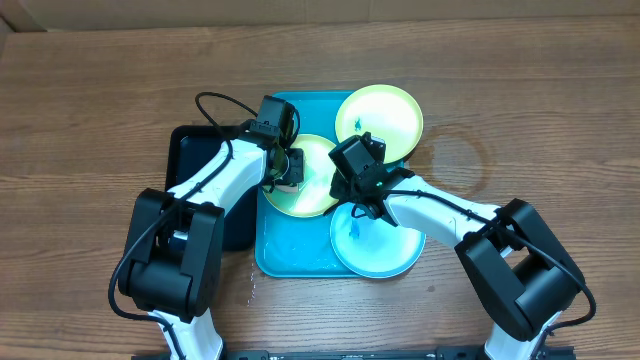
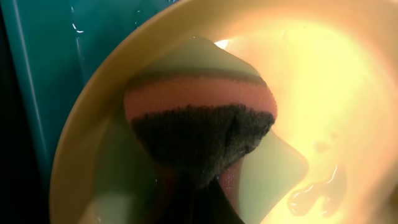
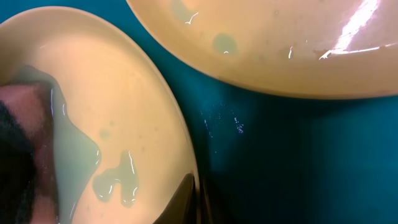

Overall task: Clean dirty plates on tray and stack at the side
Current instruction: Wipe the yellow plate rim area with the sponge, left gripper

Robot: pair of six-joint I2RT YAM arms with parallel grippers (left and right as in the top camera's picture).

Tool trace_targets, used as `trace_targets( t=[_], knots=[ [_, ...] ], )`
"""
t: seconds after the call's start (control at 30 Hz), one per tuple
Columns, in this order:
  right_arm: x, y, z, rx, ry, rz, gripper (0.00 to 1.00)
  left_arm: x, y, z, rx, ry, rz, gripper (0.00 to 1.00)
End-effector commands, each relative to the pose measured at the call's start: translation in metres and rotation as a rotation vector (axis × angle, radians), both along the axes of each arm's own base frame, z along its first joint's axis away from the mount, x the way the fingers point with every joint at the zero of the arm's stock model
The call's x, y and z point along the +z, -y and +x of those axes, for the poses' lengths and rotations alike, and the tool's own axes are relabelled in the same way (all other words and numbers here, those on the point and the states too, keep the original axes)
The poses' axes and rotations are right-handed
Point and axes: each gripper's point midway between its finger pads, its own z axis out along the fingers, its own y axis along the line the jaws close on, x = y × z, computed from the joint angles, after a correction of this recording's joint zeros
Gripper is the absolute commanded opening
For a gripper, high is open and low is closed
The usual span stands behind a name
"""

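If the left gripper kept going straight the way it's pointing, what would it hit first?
The yellow-green plate under it. The left gripper points down into it, and the sponge it grips seems pressed on the wet surface.

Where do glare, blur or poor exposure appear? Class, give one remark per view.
Left wrist: sponge blurred at close range, yellow-green plate washed out at right. Right wrist: glare streak on the upper plate, tray dark. Overhead: evenly lit, sharp, soft shadows.

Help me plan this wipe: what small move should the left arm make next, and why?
Probably sweep the pink, dark-faced sponge, clamped in the left gripper, across the wet yellow-green round plastic plate: liquid pools there, and the right gripper pins its rim.
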Motion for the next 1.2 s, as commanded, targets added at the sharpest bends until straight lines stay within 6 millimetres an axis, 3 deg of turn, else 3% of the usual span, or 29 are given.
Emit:
trace_targets(
  t=[0.0, 0.2, 0.37, 0.5, 0.6, 0.7, 0.9, 1.17],
  knots=[
    [-0.001, -0.004, 0.002, 0.012, 0.004, 0.011, 0.04, -0.024, 0.026, -0.032, -0.038, -0.138, -0.143, 0.04],
    [-0.002, -0.006, 0.001, 0.017, -0.001, 0.018, 0.04, -0.006, 0.051, -0.029, -0.080, -0.149, -0.286, 0.04],
    [-0.002, -0.006, 0.001, 0.017, -0.001, 0.018, 0.04, 0.032, 0.065, -0.013, -0.111, -0.097, -0.362, 0.04],
    [-0.002, -0.006, 0.000, 0.019, -0.003, 0.021, 0.04, 0.065, 0.068, 0.000, -0.144, -0.029, -0.362, 0.04],
    [-0.002, -0.006, 0.000, 0.019, -0.003, 0.021, 0.04, 0.079, 0.057, 0.007, -0.121, 0.008, -0.295, 0.04],
    [-0.002, -0.006, 0.000, 0.019, -0.003, 0.021, 0.04, 0.076, 0.040, 0.009, -0.086, 0.019, -0.196, 0.04],
    [-0.002, -0.006, 0.000, 0.019, -0.003, 0.021, 0.04, 0.049, 0.002, 0.003, -0.023, -0.004, 0.014, 0.04],
    [-0.002, -0.006, 0.000, 0.020, -0.004, 0.021, 0.04, 0.015, -0.010, -0.007, -0.011, -0.042, 0.077, 0.04]
  ],
)
